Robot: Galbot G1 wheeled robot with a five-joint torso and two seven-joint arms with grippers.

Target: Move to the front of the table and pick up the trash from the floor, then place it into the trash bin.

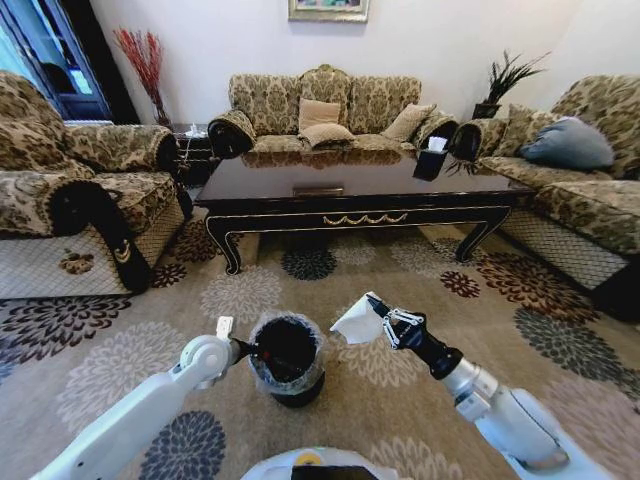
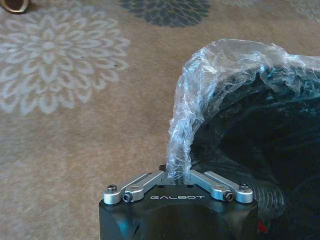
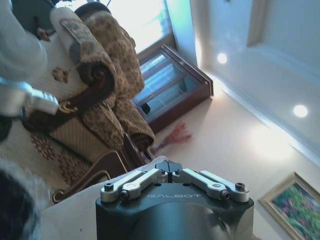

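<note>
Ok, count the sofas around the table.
3. One sofa left of the table, one behind it against the far wall, one to its right. Others may sit outside the view.

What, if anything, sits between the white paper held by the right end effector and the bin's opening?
Nothing visible does. The right end effector holds the white paper just to the right of the bin, whose mouth is open. The left end effector grips the bin's bag-lined rim on the far side from the paper, clear of its path.
</note>
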